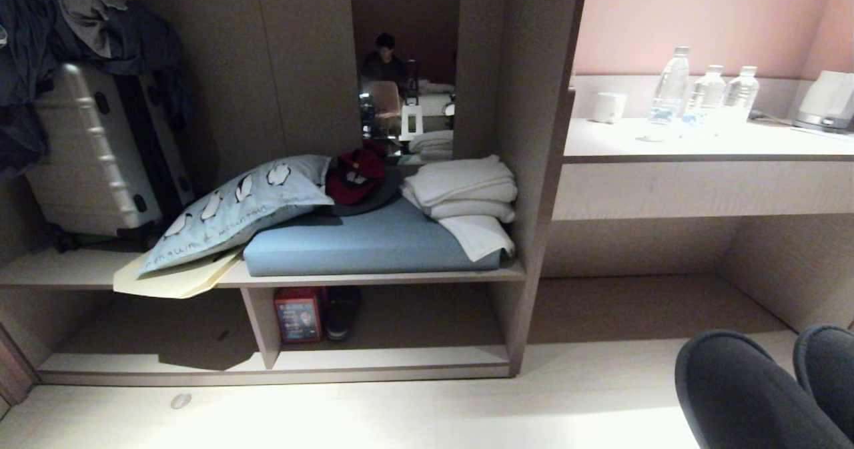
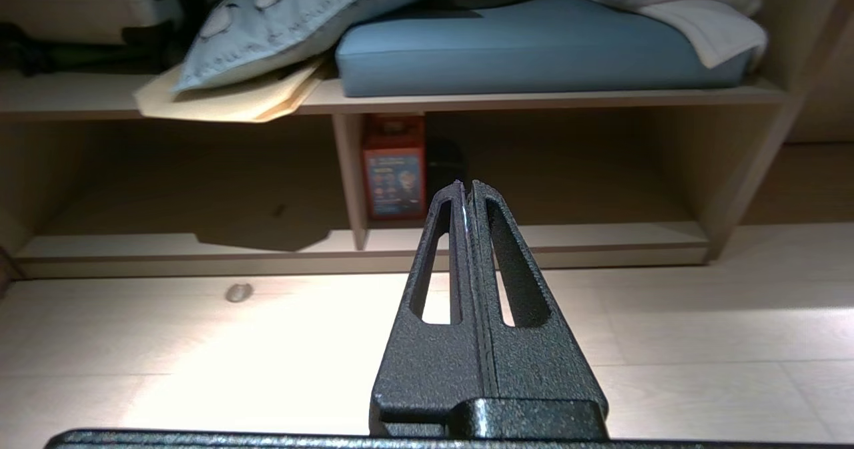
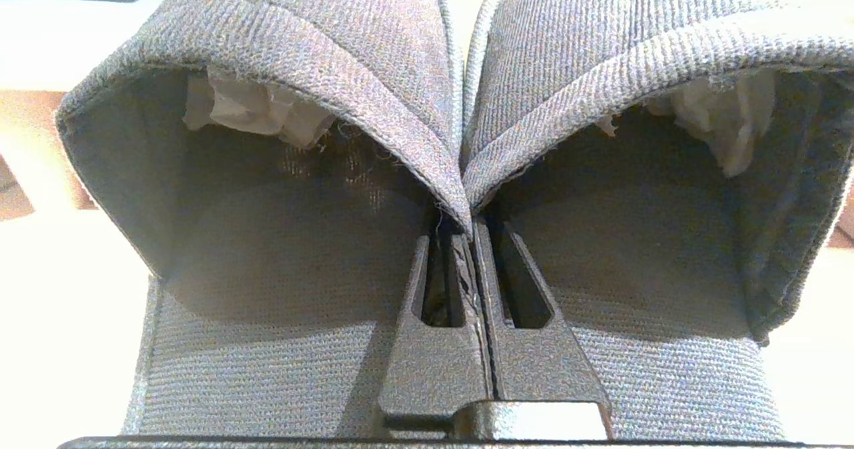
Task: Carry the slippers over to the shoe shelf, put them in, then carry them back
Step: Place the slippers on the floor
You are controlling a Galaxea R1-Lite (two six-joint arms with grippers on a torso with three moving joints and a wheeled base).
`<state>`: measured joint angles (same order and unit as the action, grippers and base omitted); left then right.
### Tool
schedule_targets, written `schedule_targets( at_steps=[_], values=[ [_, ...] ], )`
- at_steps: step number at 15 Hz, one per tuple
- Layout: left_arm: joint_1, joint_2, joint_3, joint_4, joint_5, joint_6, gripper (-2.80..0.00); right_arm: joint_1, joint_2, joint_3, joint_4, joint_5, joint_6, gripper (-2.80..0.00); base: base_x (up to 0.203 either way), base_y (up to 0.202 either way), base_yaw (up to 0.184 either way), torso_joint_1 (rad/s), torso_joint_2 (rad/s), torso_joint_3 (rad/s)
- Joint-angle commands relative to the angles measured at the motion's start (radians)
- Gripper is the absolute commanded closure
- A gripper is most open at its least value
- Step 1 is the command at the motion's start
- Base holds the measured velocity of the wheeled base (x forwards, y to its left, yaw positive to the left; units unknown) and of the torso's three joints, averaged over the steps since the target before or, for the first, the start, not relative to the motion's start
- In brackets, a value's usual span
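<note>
The two slippers (image 1: pixel 740 395) show at the bottom right of the head view, dark slate-blue, toes pointing away, held above the pale floor. In the right wrist view my right gripper (image 3: pixel 467 235) is shut on the touching inner edges of both slippers (image 3: pixel 300 35); white paper stuffing sits in each toe. The shoe shelf (image 1: pixel 413 357) is the low open compartment ahead and to the left, with one upright divider (image 1: pixel 263 325). My left gripper (image 2: pixel 467 185) is shut and empty, level above the floor, pointing at the shoe shelf (image 2: pixel 567 239).
A red box (image 1: pixel 299 314) and a dark shoe-like thing (image 1: pixel 343 312) stand in the shelf beside the divider. Above lie a blue cushion (image 1: pixel 373 245), pillow, towels and suitcase (image 1: pixel 100 155). A desk (image 1: pixel 700 142) with bottles is at right. A small grey object (image 1: pixel 181 401) lies on the floor.
</note>
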<state>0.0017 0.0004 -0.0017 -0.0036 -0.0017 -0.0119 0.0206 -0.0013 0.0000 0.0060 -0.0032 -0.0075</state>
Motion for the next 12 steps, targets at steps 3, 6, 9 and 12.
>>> schedule_targets(
  at_steps=[3,6,9,12],
  values=[
    [0.000,0.000,0.000,-0.001,0.000,0.001,0.00,-0.001,0.001,0.000,0.000,0.000,0.000,0.00,0.000,-0.198,0.004,0.003,0.00,0.003],
    [0.000,0.000,0.000,-0.001,0.001,0.000,0.00,0.000,0.001,0.000,0.000,0.000,0.000,0.00,0.000,-0.197,0.003,-0.001,0.00,0.006],
    [0.000,0.000,0.000,-0.001,0.000,0.000,0.00,0.000,0.001,0.000,0.000,0.000,0.000,0.00,0.000,-0.197,0.002,0.004,0.00,0.003],
    [0.000,0.000,0.000,-0.001,0.001,0.000,0.00,0.001,0.001,0.000,0.000,0.000,0.000,0.00,0.000,-0.199,0.001,0.003,0.00,0.003]
  ],
)
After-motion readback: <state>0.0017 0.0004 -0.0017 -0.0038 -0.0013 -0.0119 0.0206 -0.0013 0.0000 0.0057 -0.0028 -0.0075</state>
